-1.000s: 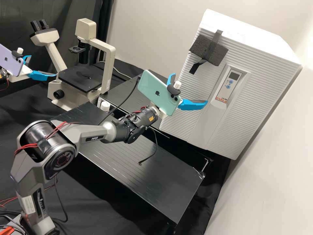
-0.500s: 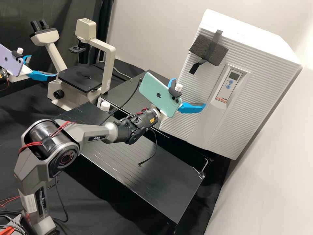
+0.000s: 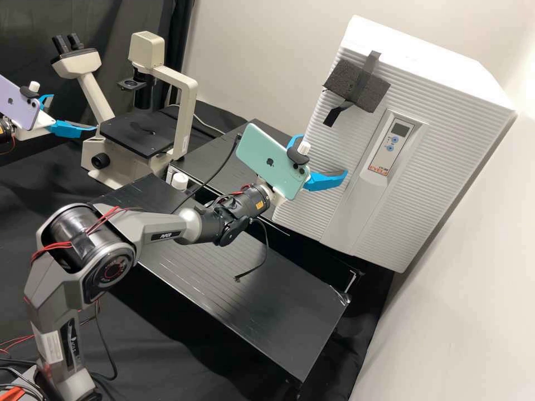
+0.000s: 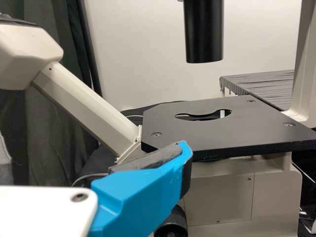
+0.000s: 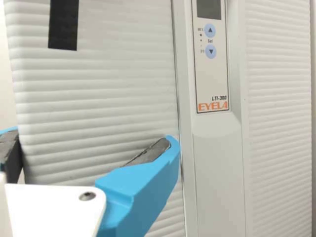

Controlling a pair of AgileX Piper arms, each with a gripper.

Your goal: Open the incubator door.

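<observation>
Two phones [image 3: 271, 161], one microscope [image 3: 136, 133], one incubator [image 3: 409, 159]

The right arm [image 3: 156, 225] is grey and bent. It goes up from the bottom left of the high view to a fat, round elbow [image 3: 86, 242], then stretches across to a black wrist [image 3: 248, 201] that tips up a little. At its end is the right gripper [image 3: 324, 155] — its two blue fingers [image 3: 326, 181] are wide apart. The left gripper [image 3: 74, 112] is by the left edge, next to its dark wrist [image 3: 5, 132] — its blue fingers [image 3: 72, 129] are spread apart too.
</observation>
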